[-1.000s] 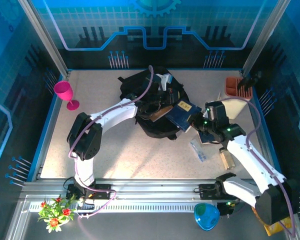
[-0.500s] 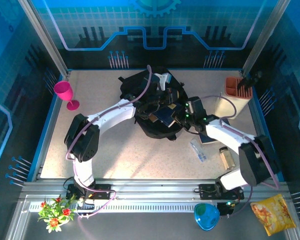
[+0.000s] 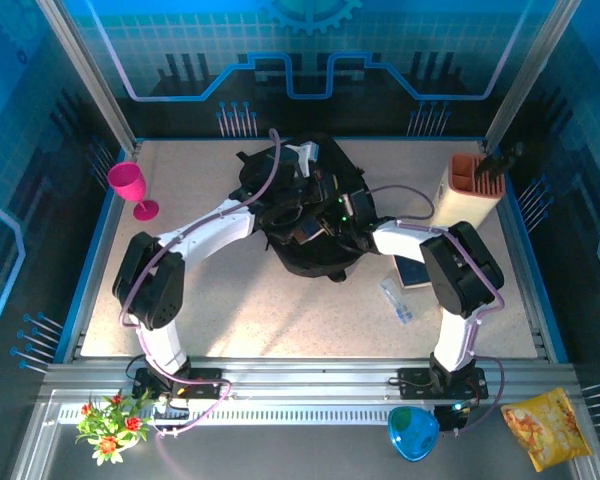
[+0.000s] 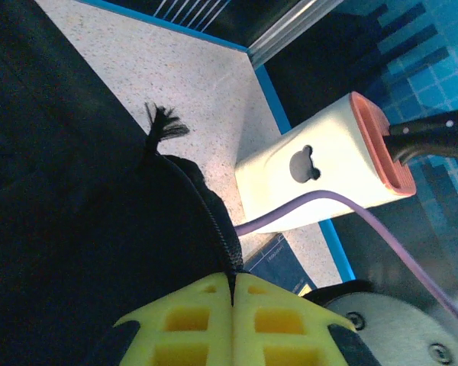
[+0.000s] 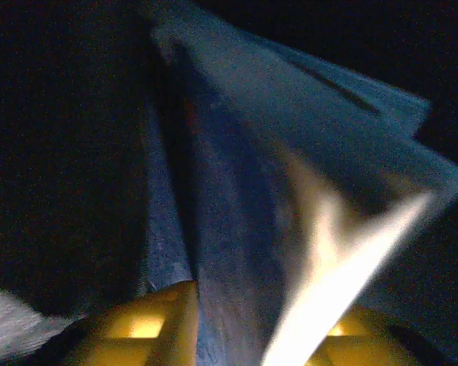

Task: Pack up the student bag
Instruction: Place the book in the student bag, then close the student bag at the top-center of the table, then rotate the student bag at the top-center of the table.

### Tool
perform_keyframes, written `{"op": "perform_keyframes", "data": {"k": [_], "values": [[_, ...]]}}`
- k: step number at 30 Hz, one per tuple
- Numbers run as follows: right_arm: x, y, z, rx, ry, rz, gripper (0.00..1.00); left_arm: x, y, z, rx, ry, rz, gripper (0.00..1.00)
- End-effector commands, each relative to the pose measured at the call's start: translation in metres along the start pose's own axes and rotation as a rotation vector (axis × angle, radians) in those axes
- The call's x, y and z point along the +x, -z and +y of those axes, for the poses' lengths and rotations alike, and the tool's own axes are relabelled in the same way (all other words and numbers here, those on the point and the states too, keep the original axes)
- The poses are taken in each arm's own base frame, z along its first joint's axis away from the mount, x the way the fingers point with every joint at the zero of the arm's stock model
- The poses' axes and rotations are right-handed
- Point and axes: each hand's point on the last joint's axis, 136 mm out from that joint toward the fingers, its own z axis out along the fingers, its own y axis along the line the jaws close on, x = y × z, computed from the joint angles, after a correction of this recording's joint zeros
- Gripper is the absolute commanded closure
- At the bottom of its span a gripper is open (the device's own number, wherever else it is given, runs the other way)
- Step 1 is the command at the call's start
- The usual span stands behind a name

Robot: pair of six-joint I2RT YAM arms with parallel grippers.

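the student bag (image 3: 315, 258) lies at the far middle of the table. the left gripper (image 4: 233, 286) pinches its zipper edge, fingers together. the right gripper (image 5: 240, 328) straddles a blue book (image 5: 237, 191) at the bag's opening; whether it grips is unclear.

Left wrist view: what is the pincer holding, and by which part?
The left pincer is shut on the student bag, pinching its zippered opening edge.

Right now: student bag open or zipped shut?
Open. The left pincer pinches the zipper edge of the student bag; the right pincer is inside it, a blue booklet between its fingers.
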Motion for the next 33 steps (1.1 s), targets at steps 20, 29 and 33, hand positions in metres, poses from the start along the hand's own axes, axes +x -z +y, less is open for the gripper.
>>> {"op": "perform_keyframes", "data": {"k": [20,29,33], "values": [[-0.041,0.195,-0.047,0.159,0.324,-0.24,0.16,0.048,0.01,0.064,-0.135,0.066,0.111,0.32],[-0.061,0.2,-0.061,0.25,0.357,-0.229,0.12,0.088,-0.002,0.153,-0.442,0.164,0.251,0.3],[-0.068,0.195,-0.085,0.342,0.355,-0.214,0.12,0.097,0.002,0.179,-0.495,0.227,0.268,0.3]]}}
